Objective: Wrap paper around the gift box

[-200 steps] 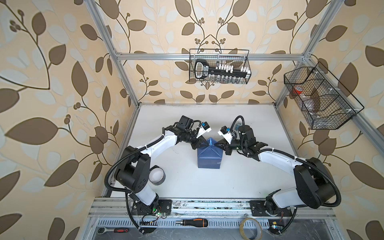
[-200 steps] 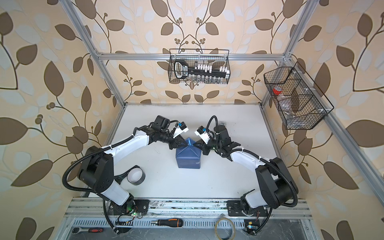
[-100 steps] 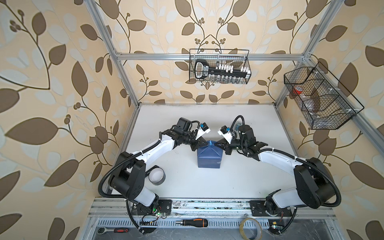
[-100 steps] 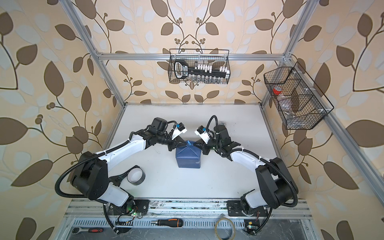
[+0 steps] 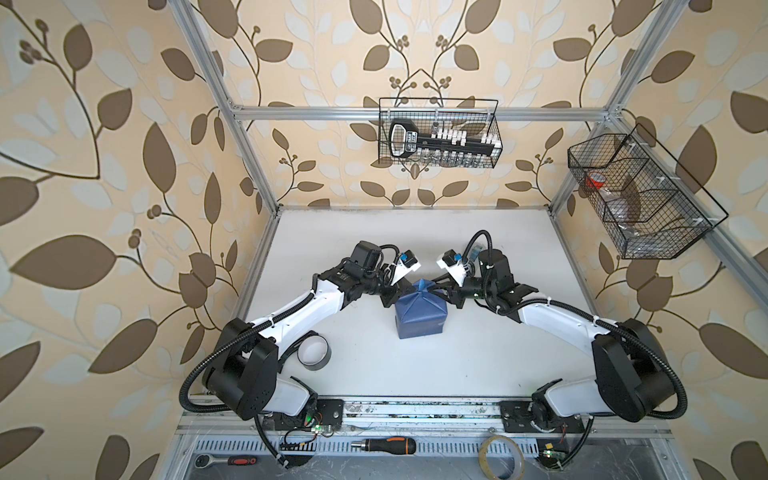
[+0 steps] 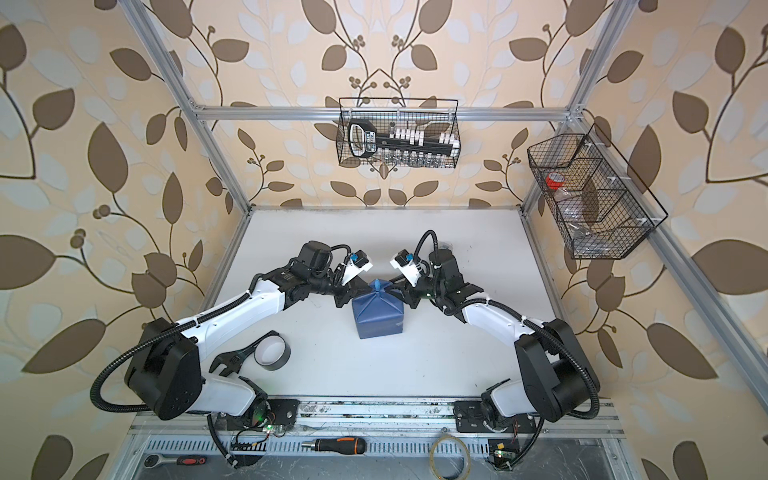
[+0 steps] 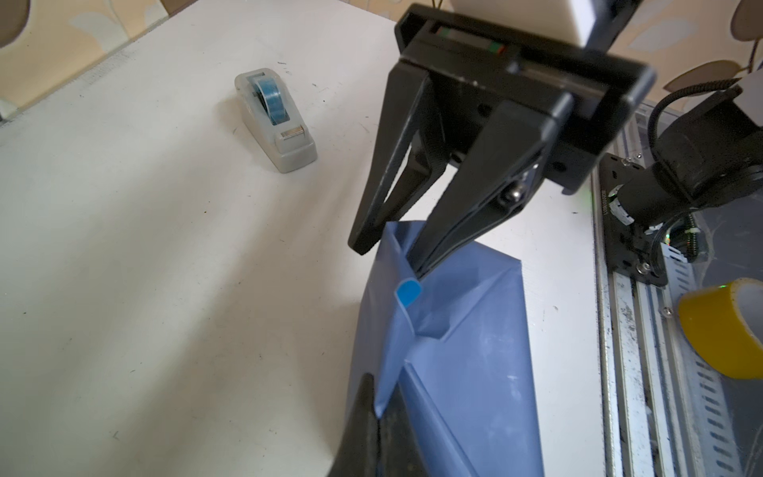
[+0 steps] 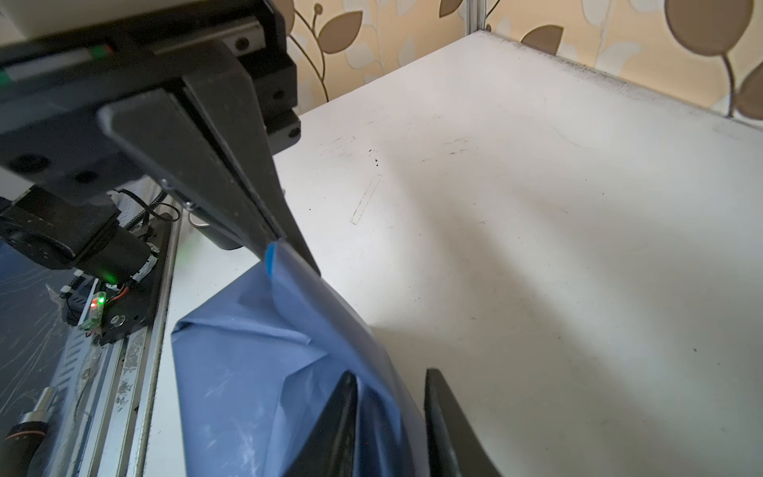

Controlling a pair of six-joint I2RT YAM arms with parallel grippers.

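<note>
The gift box sat mid-worktop, hidden entirely under the dusky-blue paper, which was folded round it and gathered to a raised peak on top. The left end effector was pressed together, pinching that peak's tip, where a small bright-blue tab, probably tape, clung to the flap. The right end effector stood spread, its fingers either side of a neighbouring fold without clamping it.

With just one pinch holding the gathered flaps, I judged the creases liable to spring open, since no tape showed across the seams. An upward or sideways tug from the left arm could tear the thin sheet at the pinch, or drag and tip the parcel. The tape dispenser stood well apart, so sealing meant releasing something.
</note>
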